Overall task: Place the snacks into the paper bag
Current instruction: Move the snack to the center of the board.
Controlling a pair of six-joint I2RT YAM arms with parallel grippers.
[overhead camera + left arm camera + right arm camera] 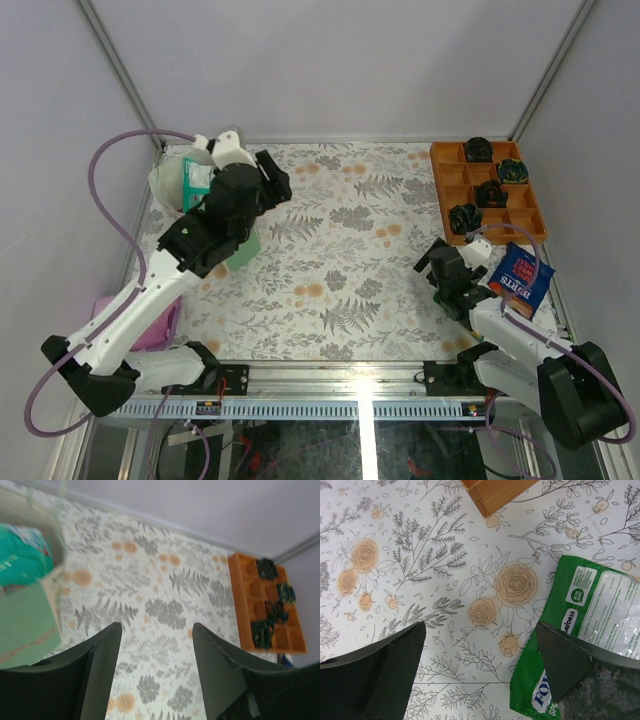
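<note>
The paper bag (168,185) stands at the far left, cream with a mint-green side; a teal packet (197,180) shows in its mouth. My left gripper (278,178) is open and empty, just right of the bag. In the left wrist view the bag (25,622) and the teal packet (20,555) lie left of the gripper (156,627). The blue BURTS crisp bag (520,280) lies at the right edge. My right gripper (432,258) is open; a green sweets packet (590,610) lies flat beside and partly under its right finger (560,662), with the gripper (481,627) over bare cloth.
An orange compartment tray (445,190) with dark round objects stands at the back right; it also shows in the left wrist view (239,605), and its corner (495,492) in the right wrist view. A pink item (150,325) lies at the near left under the left arm.
</note>
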